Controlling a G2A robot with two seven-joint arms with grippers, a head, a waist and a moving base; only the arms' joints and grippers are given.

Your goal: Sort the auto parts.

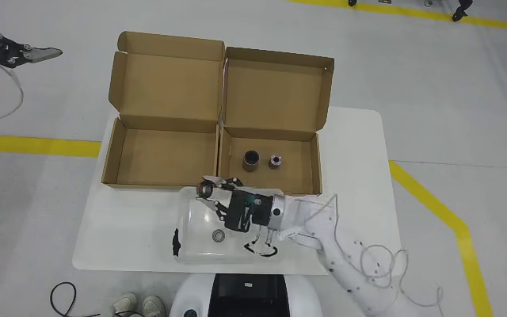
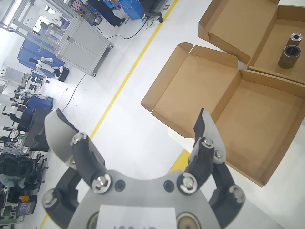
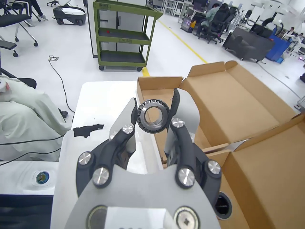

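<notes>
Bearing (image 3: 153, 117), a steel ring with rollers around its rim, was pinched between the two fingertips of the right gripper (image 3: 155, 101), held clear of the table (image 1: 356, 158). In the top view that gripper (image 1: 212, 189) sat over the front walls of two open cardboard boxes, near where they met. The left box (image 1: 162, 157) lay bare inside. The right box (image 1: 309, 162) held a dark cylinder (image 1: 252, 160) standing upright, with a smaller metal part (image 1: 275, 161) just beside it. A clear plastic bin stood on the table in front of the boxes, a small ring (image 1: 219, 234) inside it. The left gripper (image 2: 129, 115) hung with its fingers spread wide and nothing between them, off to the side above the floor, well apart from the boxes.
</notes>
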